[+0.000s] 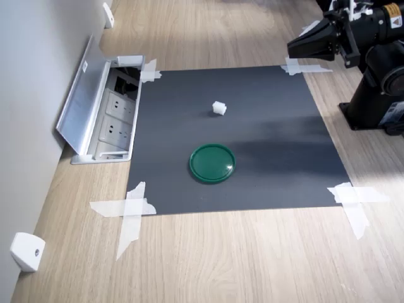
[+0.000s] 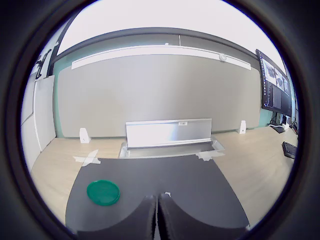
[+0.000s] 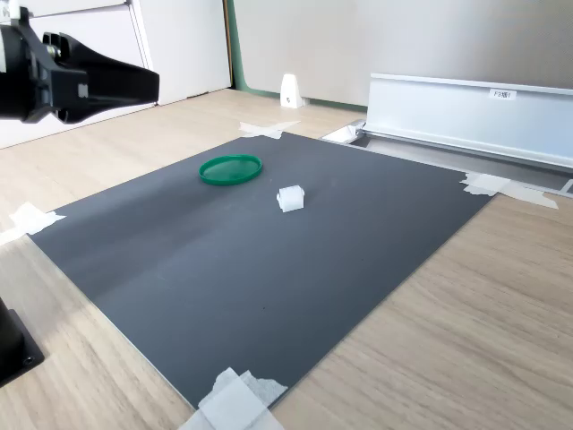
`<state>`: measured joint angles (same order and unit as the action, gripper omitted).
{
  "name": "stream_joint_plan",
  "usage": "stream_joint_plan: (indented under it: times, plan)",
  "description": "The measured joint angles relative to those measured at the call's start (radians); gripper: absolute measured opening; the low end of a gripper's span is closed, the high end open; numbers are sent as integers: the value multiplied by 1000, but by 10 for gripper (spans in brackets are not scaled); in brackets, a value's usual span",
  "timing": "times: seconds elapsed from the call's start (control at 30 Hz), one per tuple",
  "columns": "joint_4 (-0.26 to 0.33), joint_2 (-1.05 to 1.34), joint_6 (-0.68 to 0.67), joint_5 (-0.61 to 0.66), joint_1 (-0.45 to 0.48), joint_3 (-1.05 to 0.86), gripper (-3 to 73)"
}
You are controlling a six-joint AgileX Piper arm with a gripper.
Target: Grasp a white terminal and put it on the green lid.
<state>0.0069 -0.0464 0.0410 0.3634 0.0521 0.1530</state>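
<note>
The white terminal point(image 1: 219, 108) point(image 3: 290, 198) is a tiny notched block lying on the dark mat point(image 1: 271, 151), a short way from the green lid point(image 1: 212, 163) point(image 3: 231, 168). The lid lies flat on the same mat. In the wrist view the lid point(image 2: 103, 193) shows off to one side, and a sliver of the terminal point(image 2: 167, 194) peeks over the fingertips. My gripper point(image 1: 291, 47) point(image 3: 156, 85) point(image 2: 157, 202) hovers high above the mat's edge, well away from both. Its fingers are pressed together with nothing between them.
An open socket box with a raised metal flap point(image 1: 104, 120) point(image 3: 466, 107) sits along the mat's wall side. White tape strips point(image 1: 129, 211) hold the mat's corners. White wedge blocks point(image 1: 26, 251) point(image 3: 290, 91) stand by the wall. The arm's base point(image 1: 379, 107) is beside the mat.
</note>
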Motion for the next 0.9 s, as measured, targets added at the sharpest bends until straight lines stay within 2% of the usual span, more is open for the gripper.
stream_joint_plan:
  times: [0.23,0.57,0.73,0.9]
  plan:
    - [6,-114,0,172,0,109,-8]
    - [1,-393,0,373,0,368,-8]
    - [-47,-531,-53,513,0,492,-8]
    - [-58,-770,-68,614,0,574,-8]
